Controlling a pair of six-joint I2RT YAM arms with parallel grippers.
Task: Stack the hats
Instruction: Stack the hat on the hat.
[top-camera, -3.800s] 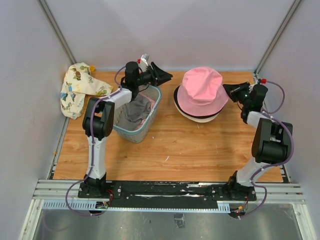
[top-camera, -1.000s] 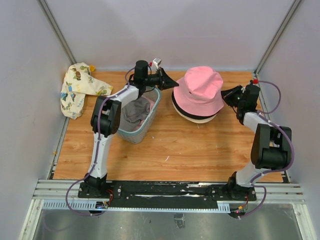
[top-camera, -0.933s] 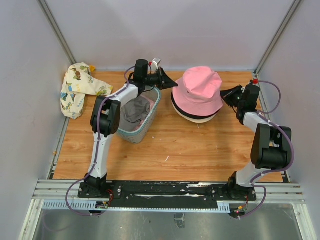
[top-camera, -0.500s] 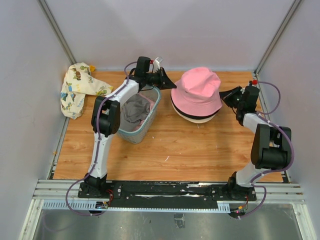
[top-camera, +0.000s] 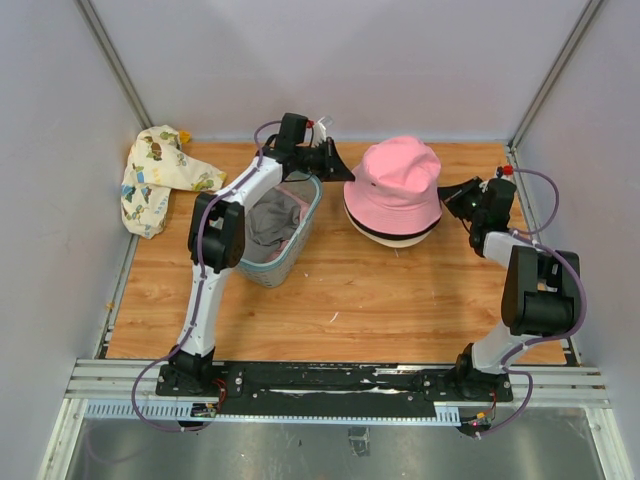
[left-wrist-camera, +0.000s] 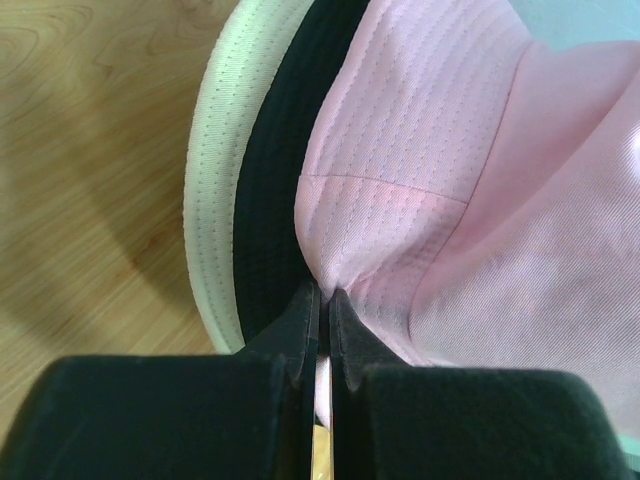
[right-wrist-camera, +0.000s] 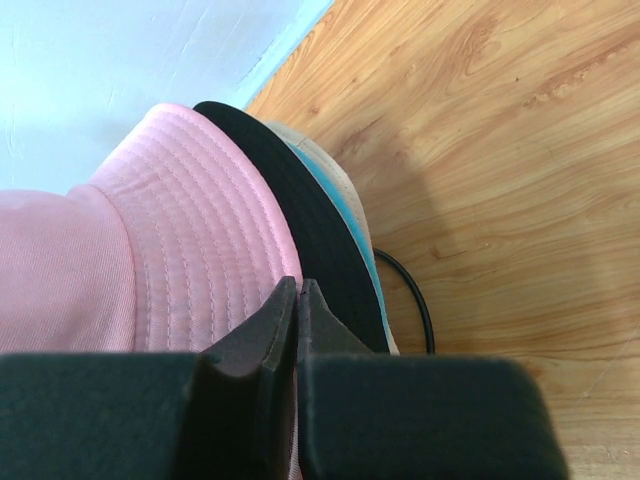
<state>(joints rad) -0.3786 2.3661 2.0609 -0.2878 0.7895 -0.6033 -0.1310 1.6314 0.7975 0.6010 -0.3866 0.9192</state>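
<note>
Our left hand (left-wrist-camera: 320, 300) is pinching the brim of the pink hat (top-camera: 398, 182) on the side nearest the basket (top-camera: 268, 270), and our right hand (right-wrist-camera: 298, 292) is pinching the side farthest from it. We are judging it best to lower both edges evenly and square the brim over the stacked hats (top-camera: 392, 236) before letting go. They are sitting on the bench (top-camera: 350, 290) just beside the basket, which is holding a crumpled grey cloth (top-camera: 270, 220).

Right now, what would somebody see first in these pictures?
The big pink hat jumps out, sitting on other hats at the back of the table. The left end effector and right end effector each pinch its brim from opposite sides. Left of it stands a blue-grey basket with grey fabric inside.
</note>
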